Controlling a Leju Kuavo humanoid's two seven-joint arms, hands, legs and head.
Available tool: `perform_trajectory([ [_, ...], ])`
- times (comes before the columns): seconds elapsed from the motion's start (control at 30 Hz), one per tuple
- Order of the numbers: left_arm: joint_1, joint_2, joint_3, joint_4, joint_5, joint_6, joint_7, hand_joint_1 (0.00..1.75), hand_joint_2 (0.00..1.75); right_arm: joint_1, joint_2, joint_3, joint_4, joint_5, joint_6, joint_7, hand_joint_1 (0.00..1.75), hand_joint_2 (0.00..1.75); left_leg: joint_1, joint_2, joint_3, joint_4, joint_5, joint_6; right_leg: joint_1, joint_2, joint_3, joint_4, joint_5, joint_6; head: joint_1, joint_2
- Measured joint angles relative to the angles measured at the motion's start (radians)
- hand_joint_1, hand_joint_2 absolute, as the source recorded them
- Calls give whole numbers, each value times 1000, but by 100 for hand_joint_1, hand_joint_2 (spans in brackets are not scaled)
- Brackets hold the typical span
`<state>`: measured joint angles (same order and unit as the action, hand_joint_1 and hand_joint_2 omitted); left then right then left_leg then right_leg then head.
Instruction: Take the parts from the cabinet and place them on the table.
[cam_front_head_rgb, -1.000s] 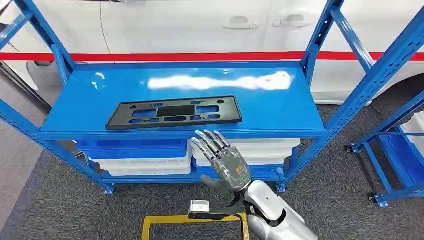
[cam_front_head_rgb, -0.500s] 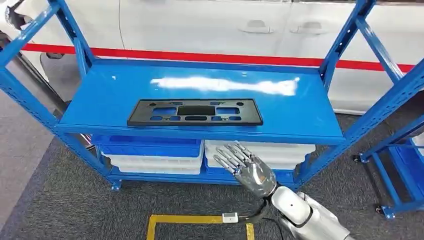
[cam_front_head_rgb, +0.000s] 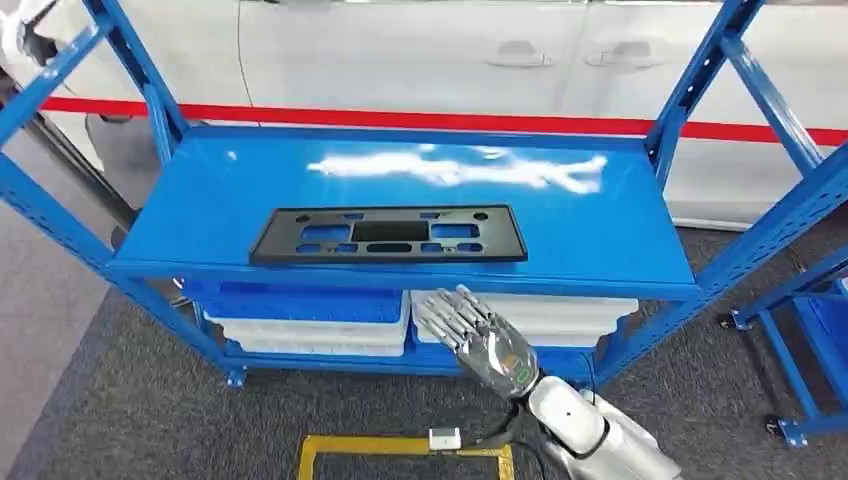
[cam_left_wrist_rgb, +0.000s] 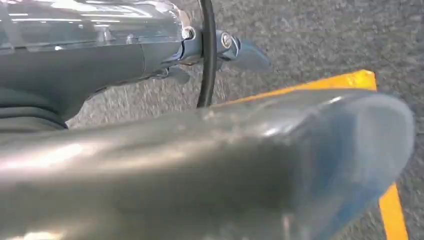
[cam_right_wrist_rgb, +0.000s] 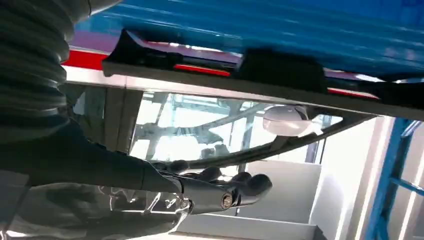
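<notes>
Currently black panel (cam_front_head_rgb: 389, 234) on shelf (cam_front_head_rgb: 600, 225), above open right robot hand (cam_front_head_rgb: 480, 335).

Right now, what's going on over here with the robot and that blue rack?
The robot's right hand is raised, open and empty, below the front edge of the blue shelf. A flat black plate with cutouts lies on that shelf, untouched. White bins sit on the level below. Nothing has been picked up yet.

Car workshop, blue racking (cam_front_head_rgb: 420, 215) (white car (cam_front_head_rgb: 420, 60))
</notes>
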<state>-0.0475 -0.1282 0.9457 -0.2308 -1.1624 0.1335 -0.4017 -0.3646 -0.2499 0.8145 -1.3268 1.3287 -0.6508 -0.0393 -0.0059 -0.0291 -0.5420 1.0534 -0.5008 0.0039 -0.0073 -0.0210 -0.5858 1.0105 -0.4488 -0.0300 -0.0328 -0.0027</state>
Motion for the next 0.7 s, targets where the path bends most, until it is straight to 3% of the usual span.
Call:
perform_trajectory([
  [0.03, -4, 0, 0, 0, -2, -1, -1, 0, 0, -2, -9, 0, 0, -7, 0, 0, 0, 175, -1, 6, -17, 39, -24, -6, -1, -2, 8, -4, -3, -5, 0, 0],
  [0.1, -5, 0, 0, 0, -3, -2, -1, 0, 0, -3, -13, 0, 0, -18, 1, 0, 0, 175, 5, 9, -102, 183, -94, -18, -1, -10, 13, -4, -10, -10, 0, 0],
  [0.13, -4, 2, 0, 0, -6, -3, -1, 0, 0, -2, -14, 0, 0, -26, 1, -1, 0, 175, 7, 9, -143, 246, -114, -20, -1, -10, 16, -4, -14, -9, 1, 0],
  [0.17, -1, 3, 0, 0, -10, -3, -1, 0, 0, -1, -14, 0, 0, -30, 2, -2, 0, 175, 10, 10, -166, 268, -108, -26, -3, -10, 19, -3, -17, -8, 0, 0],
  [0.23, 2, 7, 0, 0, -11, -4, -1, 0, 0, -1, -14, -2, 0, -38, 3, -3, 0, 175, 16, 11, -147, 189, -35, -29, -7, -10, 33, -3, -27, -1, 0, 0],
  [0.3, 2, 9, 0, 0, -12, -4, -1, 0, 0, -2, -14, -3, 0, -43, 4, -3, 0, 175, 21, 11, -84, 25, 77, -37, -11, -10, 50, -1, -41, 10, 0, 0],
  [0.33, 4, 9, 0, 0, -13, -5, -1, 0, 0, -3, -14, -4, 0, -44, 5, -3, 0, 175, 21, 9, -77, -11, 67, -38, -9, -9, 54, 7, -47, 18, 1, 0],
  [0.37, 3, 9, 0, 0, -13, -6, -1, 0, 0, -4, -14, -5, -1, -45, 7, -3, 0, 175, 16, 12, -76, -16, 37, -20, -6, -8, 47, 7, -50, 22, 0, 0],
  [0.4, 4, 9, 0, 0, -13, -6, -1, 0, 0, -4, -14, -5, -2, -45, 10, -5, 0, 175, 14, 10, -74, -16, 67, -8, -6, -8, 47, 7, -53, 29, 1, 0],
  [0.5, 7, 10, 1, 0, -14, -6, 2, 0, 0, -4, -14, -8, -12, -53, 21, -6, 0, 175, 21, 9, -61, -25, 71, 12, -10, -8, 52, 9, -66, 45, 0, 0],
  [0.53, 5, 10, 1, 0, -15, -6, 2, 0, 0, -6, -13, -11, -15, -57, 22, -6, 0, 175, 21, 7, -56, -27, 67, 19, -10, -1, 40, 44, -83, 46, 0, 0],
  [0.63, 1, 10, 1, 0, -19, -6, 2, 0, 0, -2, 1, -16, -17, -59, 25, -6, 0, 175, 19, 5, -49, -27, 57, 31, -14, 9, -92, 272, -167, 51, 1, 0],
  [0.67, 1, 11, 1, 0, -19, -6, 2, 0, 0, 1, 2, -16, -17, -59, 26, -6, 0, 175, 18, 4, -45, -27, 52, 33, -15, 9, -128, 319, -167, 52, 1, 0],
  [0.7, 2, 11, 1, 0, -19, -6, 2, 0, 0, 3, 3, -16, -17, -59, 26, -6, 0, 175, 17, 2, -37, -27, 47, 32, -16, 9, -139, 315, -140, 51, 0, 0],
])
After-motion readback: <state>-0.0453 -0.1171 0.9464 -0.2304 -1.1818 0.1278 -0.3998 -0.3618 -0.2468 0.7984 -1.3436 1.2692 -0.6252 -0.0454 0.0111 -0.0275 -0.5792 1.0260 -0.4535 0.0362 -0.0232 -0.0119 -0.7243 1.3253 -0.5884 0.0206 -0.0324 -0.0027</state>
